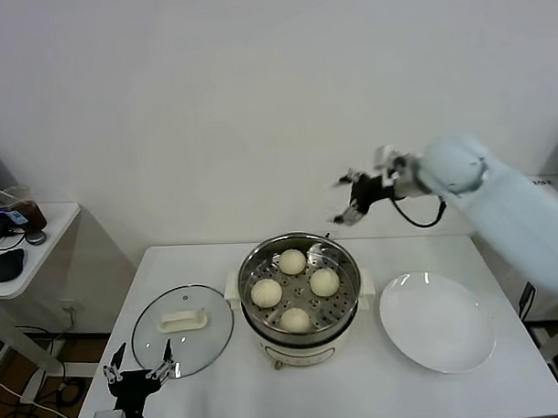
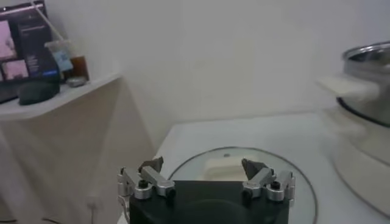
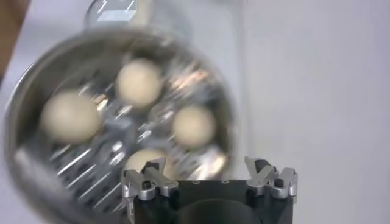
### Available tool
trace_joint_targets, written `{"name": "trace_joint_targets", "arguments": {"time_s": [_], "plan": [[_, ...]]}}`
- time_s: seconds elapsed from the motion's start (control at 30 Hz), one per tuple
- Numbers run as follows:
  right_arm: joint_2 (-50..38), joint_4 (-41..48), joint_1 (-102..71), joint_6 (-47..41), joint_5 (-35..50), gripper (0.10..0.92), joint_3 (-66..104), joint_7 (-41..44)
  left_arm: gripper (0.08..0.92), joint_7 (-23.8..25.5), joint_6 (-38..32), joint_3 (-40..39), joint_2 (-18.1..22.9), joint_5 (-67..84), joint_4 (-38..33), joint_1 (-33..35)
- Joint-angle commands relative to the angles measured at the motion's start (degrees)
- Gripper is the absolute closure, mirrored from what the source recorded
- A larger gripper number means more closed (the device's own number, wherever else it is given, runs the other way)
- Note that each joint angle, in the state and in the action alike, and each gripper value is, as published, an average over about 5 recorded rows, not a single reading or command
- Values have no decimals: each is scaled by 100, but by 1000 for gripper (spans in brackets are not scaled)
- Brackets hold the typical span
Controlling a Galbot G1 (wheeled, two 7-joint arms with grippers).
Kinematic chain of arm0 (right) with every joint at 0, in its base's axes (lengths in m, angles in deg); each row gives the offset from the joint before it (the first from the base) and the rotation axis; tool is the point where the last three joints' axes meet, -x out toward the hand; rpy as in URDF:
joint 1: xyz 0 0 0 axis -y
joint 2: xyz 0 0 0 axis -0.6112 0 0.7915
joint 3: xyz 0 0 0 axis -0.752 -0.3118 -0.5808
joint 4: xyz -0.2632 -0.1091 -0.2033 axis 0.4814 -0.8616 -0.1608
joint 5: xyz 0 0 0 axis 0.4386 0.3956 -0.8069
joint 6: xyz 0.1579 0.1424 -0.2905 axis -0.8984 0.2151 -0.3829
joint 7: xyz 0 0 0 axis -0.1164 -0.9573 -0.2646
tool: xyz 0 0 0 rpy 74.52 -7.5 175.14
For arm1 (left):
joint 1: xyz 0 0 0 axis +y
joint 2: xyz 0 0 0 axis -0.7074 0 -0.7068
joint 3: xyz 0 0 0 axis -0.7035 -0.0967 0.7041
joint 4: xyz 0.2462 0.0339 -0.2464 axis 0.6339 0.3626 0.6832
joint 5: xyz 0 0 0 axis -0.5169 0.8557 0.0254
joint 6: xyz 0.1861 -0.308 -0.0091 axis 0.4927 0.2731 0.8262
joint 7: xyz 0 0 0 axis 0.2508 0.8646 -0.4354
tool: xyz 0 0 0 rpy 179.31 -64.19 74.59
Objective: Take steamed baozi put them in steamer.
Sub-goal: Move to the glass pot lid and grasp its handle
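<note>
Four cream-white baozi lie on the perforated floor of the steel steamer, which sits on its cream pot base at the table's middle. My right gripper is open and empty, raised in the air above and behind the steamer's right rim. In the right wrist view the open gripper looks down on the baozi in the steamer. My left gripper is open and empty, low at the table's front left.
An empty flat white plate lies right of the steamer. The glass lid with a white handle lies left of it, just beyond the left gripper. A side table with a cup and a mouse stands at the far left.
</note>
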Motion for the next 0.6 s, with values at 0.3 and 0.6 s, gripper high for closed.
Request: {"name": "trace_joint_targets", "arguments": {"time_s": [0.3,0.6], "plan": [[1456,-862,-6322,1832,1971,203,6654,-4277,177,-297,-675,-43,-167,-429,-4,-147],[2976,-1392,-7992,2260,1252,203,6775,-4858,177,-779,-1515,41,-392,-3745,868,-678]]}}
